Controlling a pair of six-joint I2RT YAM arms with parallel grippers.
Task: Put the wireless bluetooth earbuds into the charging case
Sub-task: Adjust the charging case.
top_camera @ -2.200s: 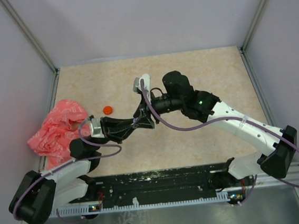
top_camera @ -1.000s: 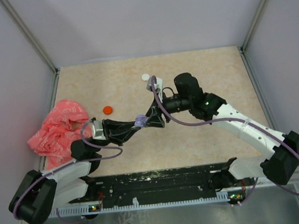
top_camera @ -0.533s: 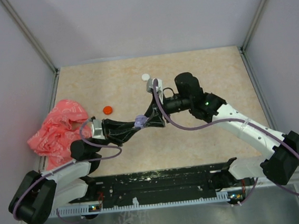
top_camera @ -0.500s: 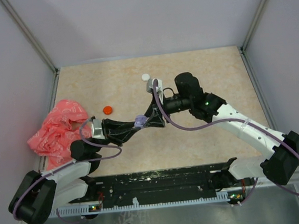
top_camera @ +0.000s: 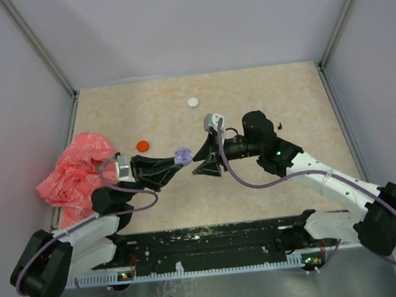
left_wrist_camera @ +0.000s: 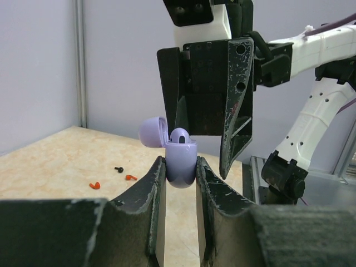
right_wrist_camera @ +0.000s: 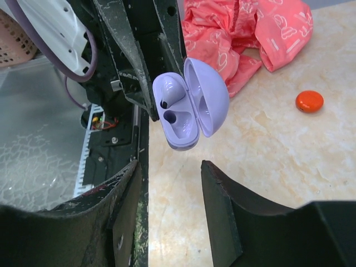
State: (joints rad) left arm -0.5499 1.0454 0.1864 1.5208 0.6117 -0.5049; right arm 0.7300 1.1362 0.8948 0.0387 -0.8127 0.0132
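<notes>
Far out to the left of the left gripper (top_camera: 178, 159), a crumpled pink wrapping (top_camera: 74, 173) lies on the table (top_camera: 262, 86) at its left edge. The left gripper reaches to the right, its two fingers (left_wrist_camera: 157, 183) closed narrowly on the lower half of a small lilac case (left_wrist_camera: 181, 164) and holding it up off the table. The case's lid stands open, tipped back to the far side. In the right wrist view a lilac earbud (right_wrist_camera: 169, 90) sits in one socket of the case, and the socket beside it is empty.

Beyond the left gripper, on the far side and a little to its left, an orange disc (top_camera: 142, 145) lies flat on the table. A white disc (top_camera: 193, 102) lies farther off, well apart from both grippers.

Just to the right of the case, the right gripper (top_camera: 205, 160) faces the left one. Its jaws are partly open, with nothing between them. It is near the case but does not touch it. From the left wrist, the right gripper's fingers (left_wrist_camera: 236, 111) hang behind the case, one pointed tip coming down just to the case's right.

Past the left gripper's fingertips, on the table, lie two tiny red earbuds (left_wrist_camera: 95, 185) and a tiny black earbud (left_wrist_camera: 118, 168), close to one another and well apart from the case.
</notes>
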